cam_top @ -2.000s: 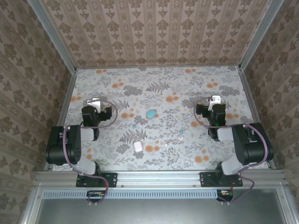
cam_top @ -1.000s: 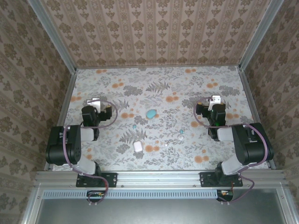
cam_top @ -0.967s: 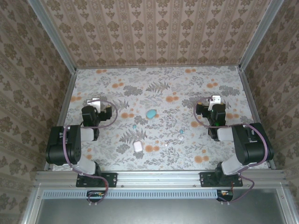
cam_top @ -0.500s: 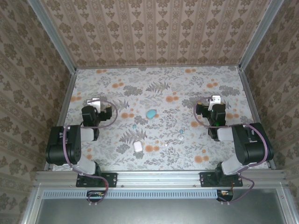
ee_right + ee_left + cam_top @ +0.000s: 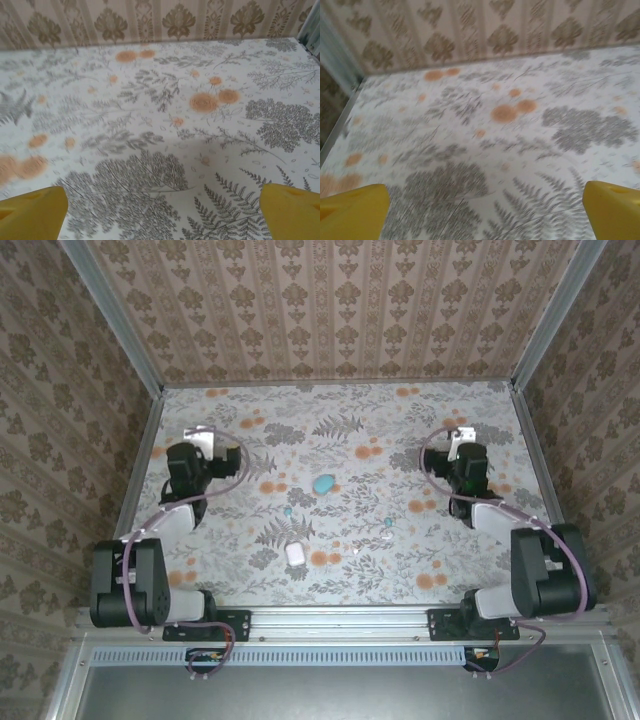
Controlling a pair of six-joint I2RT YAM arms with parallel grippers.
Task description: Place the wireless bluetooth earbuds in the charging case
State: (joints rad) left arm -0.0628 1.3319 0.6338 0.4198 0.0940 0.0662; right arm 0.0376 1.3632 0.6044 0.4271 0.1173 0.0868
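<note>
The earbuds [image 5: 388, 524] are found between, and nearer than, the left claw [image 5: 202, 440] and right claw [image 5: 461, 446], both held open.

the left arm [image 5: 122, 585] and right arm [image 5: 545, 578] are black with pale grey links, looping purple cables [image 5: 241, 468], and blocky yellow fingers [image 5: 352, 212].
</note>
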